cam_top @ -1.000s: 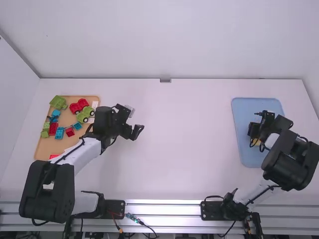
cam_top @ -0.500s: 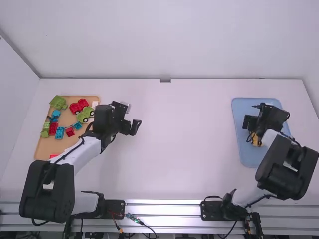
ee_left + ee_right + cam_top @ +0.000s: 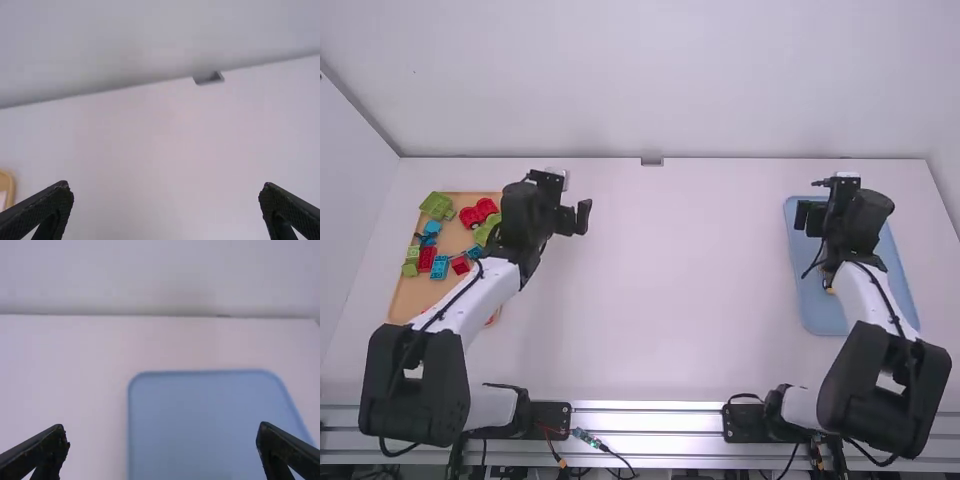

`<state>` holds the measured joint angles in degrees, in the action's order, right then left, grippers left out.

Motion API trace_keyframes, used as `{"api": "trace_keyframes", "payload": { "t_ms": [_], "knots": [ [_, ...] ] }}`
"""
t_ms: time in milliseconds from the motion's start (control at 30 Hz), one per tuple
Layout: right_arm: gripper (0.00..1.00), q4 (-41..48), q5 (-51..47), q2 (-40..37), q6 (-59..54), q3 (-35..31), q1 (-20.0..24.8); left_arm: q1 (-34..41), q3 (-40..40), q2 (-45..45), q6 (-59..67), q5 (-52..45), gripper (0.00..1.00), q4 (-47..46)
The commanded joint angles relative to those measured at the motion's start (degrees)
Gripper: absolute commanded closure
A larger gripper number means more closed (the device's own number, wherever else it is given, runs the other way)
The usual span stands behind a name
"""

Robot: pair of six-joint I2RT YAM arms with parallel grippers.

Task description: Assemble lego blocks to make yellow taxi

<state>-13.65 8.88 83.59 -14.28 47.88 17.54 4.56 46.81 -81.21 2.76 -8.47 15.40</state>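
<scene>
The arms' bases stand at the near edge of the table point(image 3: 650, 375). Within the blue tray point(image 3: 825, 320), toward its near left corner, a bit of yellow block point(image 3: 829, 290) peeps out beside the right arm point(image 3: 865, 300). How many yellow parts lie there, or whether any are joined, one cannot tell. That cover is the first risk: a gripper lowered there could catch a part off-centre and tip it, and pressing studs that are out of line could make the tray skid.

In the tan tray point(image 3: 410, 300), part of which the left arm point(image 3: 470, 300) hides, the blue block point(image 3: 439, 267) and the red block point(image 3: 427, 259) lie close together left of the middle. Farther off, a green piece point(image 3: 437, 206) sits at the far left corner, the red car point(image 3: 480, 212) along the far edge. With so little room between pieces, widely spread fingers could knock a neighbour or pick up the wrong colour.

Farther still, the left gripper point(image 3: 166, 185) is spread wide beyond the tan tray's right edge, holding nothing and touching nothing. The right gripper point(image 3: 162, 426), just as wide and equally empty, hangs by the blue tray's far left corner, apart from the yellow.
</scene>
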Motion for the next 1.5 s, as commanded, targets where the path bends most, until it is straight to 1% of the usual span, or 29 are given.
{"api": "trace_keyframes", "payload": {
  "t_ms": [0,200,367,433,600,667,933,1200,1467],
  "knots": [
    [0.01,-0.3,-0.3,-2.3,0.9,1.0,-1.4,-0.3,1.8,-0.1,-0.5,0.9,0.01,0.7],
    [0.07,2.8,-3.4,-5.5,4.0,-2.1,-4.6,-3.4,-1.3,3.0,-2.8,4.0,0.07,-2.4],
    [0.14,6.8,-7.4,-9.4,8.0,-6.1,-8.5,-4.6,-5.2,6.9,-2.8,7.8,0.14,-6.3],
    [0.17,8.7,-8.9,-11.4,9.9,-8.0,-10.5,-4.6,-7.0,8.8,-2.8,8.5,0.17,-8.1],
    [0.26,13.6,-8.9,-16.3,14.3,-13.0,-15.4,-4.6,-11.8,13.5,-2.8,8.5,0.25,-12.9],
    [0.29,13.6,-8.9,-18.4,14.3,-15.1,-17.5,-4.6,-13.9,15.6,-2.8,8.5,0.29,-15.0],
    [0.46,13.6,-8.9,-27.8,14.3,-24.5,-17.5,-4.6,-23.1,24.8,-2.8,8.5,0.45,-15.4],
    [0.66,13.6,-8.9,-39.5,14.3,-36.2,-17.5,-4.6,-34.8,36.5,-2.8,8.5,0.65,-15.4],
    [0.83,13.6,-8.9,-49.3,14.3,-46.0,-17.5,-4.6,-44.6,46.4,-2.8,8.5,0.82,-15.4]
  ]
}}
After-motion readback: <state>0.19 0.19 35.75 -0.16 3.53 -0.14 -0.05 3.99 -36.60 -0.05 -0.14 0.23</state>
